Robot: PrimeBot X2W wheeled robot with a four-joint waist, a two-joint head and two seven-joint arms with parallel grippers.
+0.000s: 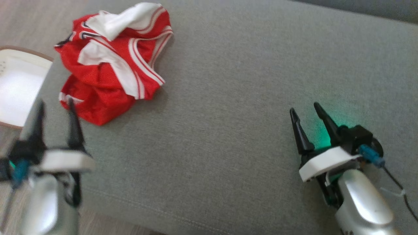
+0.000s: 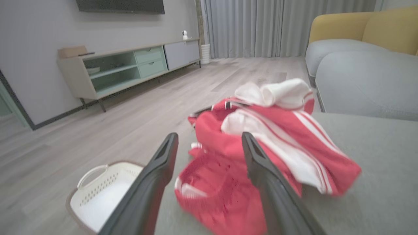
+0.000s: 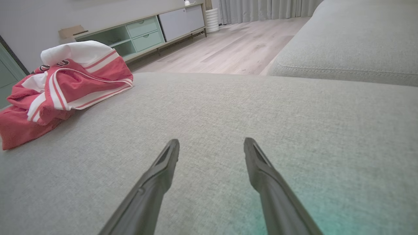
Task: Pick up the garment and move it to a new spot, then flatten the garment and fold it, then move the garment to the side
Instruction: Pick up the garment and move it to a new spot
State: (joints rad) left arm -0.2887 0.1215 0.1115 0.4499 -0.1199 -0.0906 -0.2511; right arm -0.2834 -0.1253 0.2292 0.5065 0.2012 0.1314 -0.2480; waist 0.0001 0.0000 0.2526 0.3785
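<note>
Grey sofa cushion (image 1: 228,98): red-and-white sports garment (image 1: 111,62) lying crumpled, far left. Left gripper (image 1: 55,102) hovering beside it, right gripper (image 1: 303,107) waiting well apart; both jaws spread wide, empty. Every step remaining.

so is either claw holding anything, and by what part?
Nothing held: left claw open at the garment's near edge, not closed on it; right claw open over bare cushion.

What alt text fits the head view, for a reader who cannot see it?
A crumpled red and white garment lies at the upper left of a grey cushion. The robot's left hand, open, is close to its lower edge; the right hand, open, is over the cushion at lower right. A white basket is far left.
</note>
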